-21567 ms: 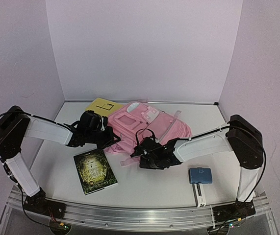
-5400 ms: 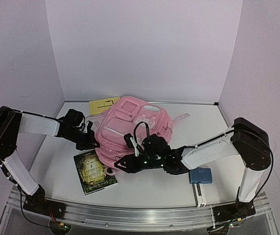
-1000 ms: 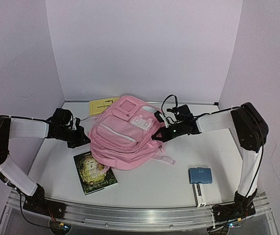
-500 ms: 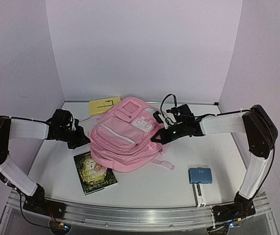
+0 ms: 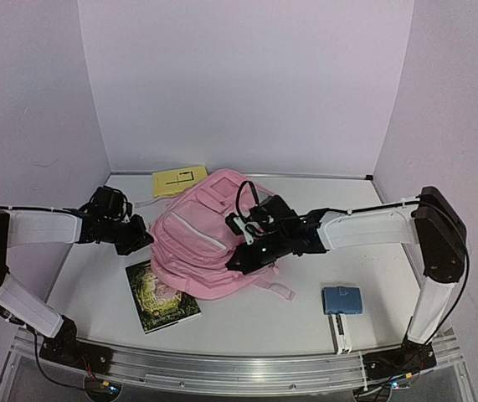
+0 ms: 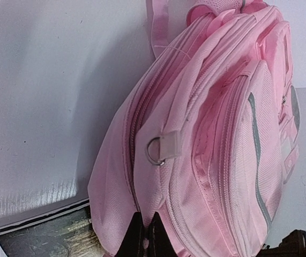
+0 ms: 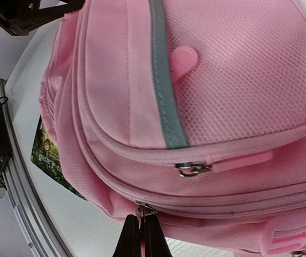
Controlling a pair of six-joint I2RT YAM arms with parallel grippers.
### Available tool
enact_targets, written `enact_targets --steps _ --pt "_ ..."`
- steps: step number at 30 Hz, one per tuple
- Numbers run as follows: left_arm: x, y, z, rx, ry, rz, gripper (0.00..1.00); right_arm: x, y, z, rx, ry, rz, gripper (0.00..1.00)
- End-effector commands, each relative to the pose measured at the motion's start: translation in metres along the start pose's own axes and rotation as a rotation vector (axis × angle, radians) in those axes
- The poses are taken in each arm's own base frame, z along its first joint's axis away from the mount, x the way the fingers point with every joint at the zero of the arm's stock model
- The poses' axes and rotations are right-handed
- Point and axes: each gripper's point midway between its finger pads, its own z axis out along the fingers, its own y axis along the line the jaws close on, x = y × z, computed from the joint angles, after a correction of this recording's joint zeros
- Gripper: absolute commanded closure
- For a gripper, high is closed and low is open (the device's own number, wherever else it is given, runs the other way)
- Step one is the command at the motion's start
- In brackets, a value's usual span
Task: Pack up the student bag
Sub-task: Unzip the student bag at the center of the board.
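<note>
The student bag (image 5: 201, 243) is a big pink backpack lying in the middle of the table, front pockets up. My left gripper (image 5: 144, 240) is at its left side, shut on a fold of pink fabric (image 6: 147, 214) just below a metal D-ring (image 6: 154, 150). My right gripper (image 5: 233, 264) reaches over the bag's near right side. In the right wrist view the right gripper (image 7: 141, 238) is shut on the pink pull of the main zip, right under its metal slider (image 7: 146, 210). A second slider (image 7: 192, 169) sits on the pocket zip above it.
A dark green book (image 5: 161, 293) lies at the bag's near left corner, partly under it. A yellow notebook (image 5: 178, 180) sits at the back left. A blue case (image 5: 343, 299) lies at the near right, with a white bracket (image 5: 341, 333) in front of it.
My right gripper has slid from the bag's far right side towards the near left along the main zip, pull in its fingers. The left gripper keeps its hold and has hardly moved.
</note>
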Motion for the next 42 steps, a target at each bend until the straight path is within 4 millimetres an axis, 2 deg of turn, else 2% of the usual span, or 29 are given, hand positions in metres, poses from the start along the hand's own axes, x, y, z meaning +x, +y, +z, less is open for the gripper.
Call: enact_targets --steps 1,9,13,21,30,33,40,42 --pt "0.000 -0.036 -0.007 0.081 -0.047 0.037 1.00 -0.047 0.063 -0.014 -0.108 -0.130 0.042 1.00" --pt "0.028 -0.064 -0.004 0.139 -0.027 0.047 1.00 -0.070 0.090 -0.003 -0.152 -0.214 0.149 1.00" --pt "0.043 -0.079 -0.006 0.171 -0.014 0.054 1.00 -0.071 0.086 0.010 -0.127 -0.216 0.188 1.00" --pt "0.073 -0.118 -0.006 0.266 0.016 0.089 1.00 -0.081 0.074 0.016 -0.060 -0.266 0.246 1.00" --pt "0.129 -0.161 -0.003 0.336 0.089 0.173 1.00 -0.087 0.060 0.012 0.007 -0.319 0.309 1.00" --pt "0.134 -0.157 -0.005 0.299 0.086 0.205 0.98 -0.083 0.056 0.007 0.022 -0.327 0.332 1.00" --pt "0.117 -0.131 -0.030 0.242 -0.037 0.320 0.67 -0.070 0.060 0.001 -0.034 -0.275 0.394 1.00" --pt "0.116 -0.123 -0.036 0.218 -0.045 0.364 0.59 -0.065 0.063 -0.002 -0.057 -0.257 0.404 0.93"
